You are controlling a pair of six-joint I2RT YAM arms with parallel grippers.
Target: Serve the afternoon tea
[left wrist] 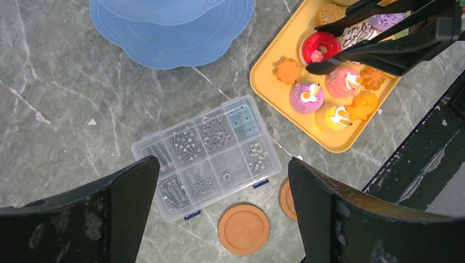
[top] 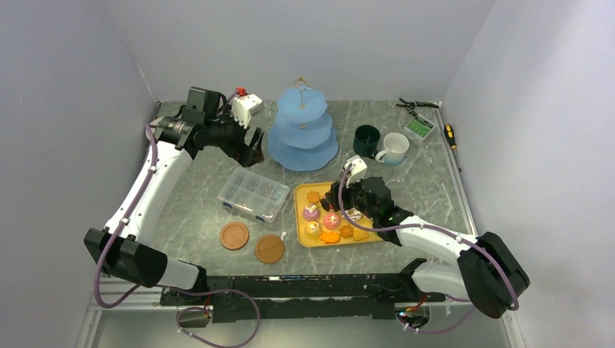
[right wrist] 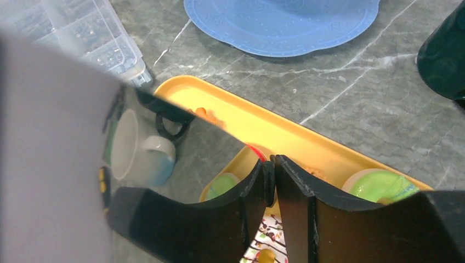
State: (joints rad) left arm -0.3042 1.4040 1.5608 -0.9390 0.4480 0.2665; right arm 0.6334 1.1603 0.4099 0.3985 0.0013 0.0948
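Nothing is served yet: the three-tier stand (top: 302, 134) sits bare, and all the toy cakes (top: 331, 220) lie on the yellow tray (top: 299, 194) (mugs (top: 367, 140) off behind it). The right end effector (top: 347, 194) is closing on the red donut on the tray. The left end effector (top: 252, 147) gapes wide beside the stand, holding nothing.

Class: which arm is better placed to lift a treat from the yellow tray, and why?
Right. The right gripper is closing on the red donut on the yellow tray; the left gripper hangs open and empty near the blue stand.
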